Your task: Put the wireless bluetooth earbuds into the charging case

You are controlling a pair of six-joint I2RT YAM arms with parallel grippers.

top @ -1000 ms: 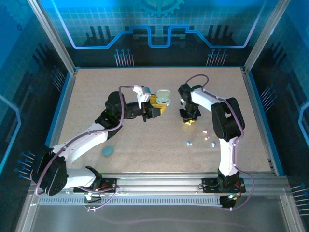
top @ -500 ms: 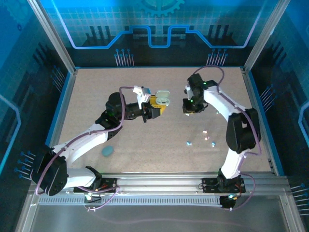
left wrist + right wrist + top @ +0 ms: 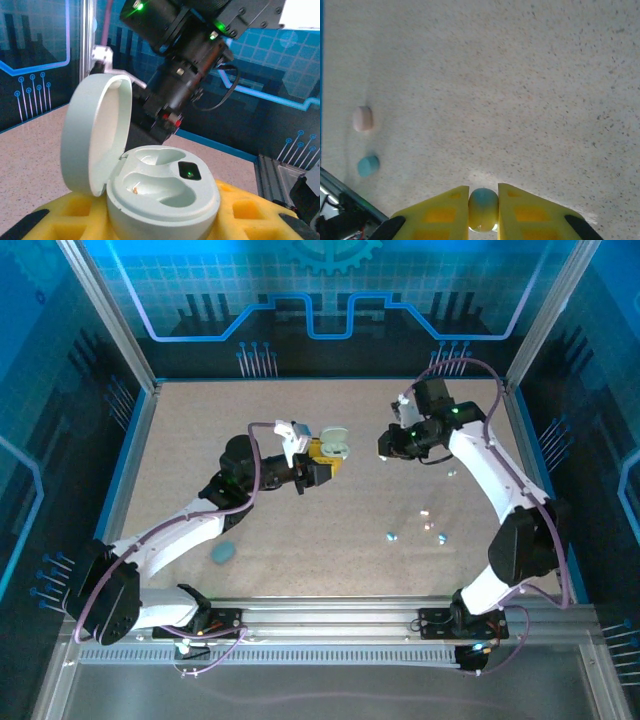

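The left hand (image 3: 324, 456) grips an open, pale mint charging case (image 3: 162, 197) between its yellow fingers (image 3: 240, 212) above the middle of the speckled table (image 3: 300, 410). In the left wrist view the lid (image 3: 95, 137) stands tipped up on its hinge at the left, two moulded wells lie bare, and a small green light glows on the case's inner face. Facing it from the right, near the case but apart from it, the right hand (image 3: 389, 446) is clenched on a single earbud (image 3: 483, 207), a tiny pale blue and whitish bead pinched between the tips of its own yellow fingers (image 3: 445, 210) above the table. The left wrist view shows the right arm's dark wrist looming behind the open case, green lights lit on it. Five loose earbuds (image 3: 391, 536) lie on the right side of the table, most of them nearer the arms' bases and well apart from the case. The right wrist view shows a pink one (image 3: 363, 118) and a blue one (image 3: 368, 165) lying near each other. A teal oval case (image 3: 222, 552) rests on the table at the left, just beside the left arm.
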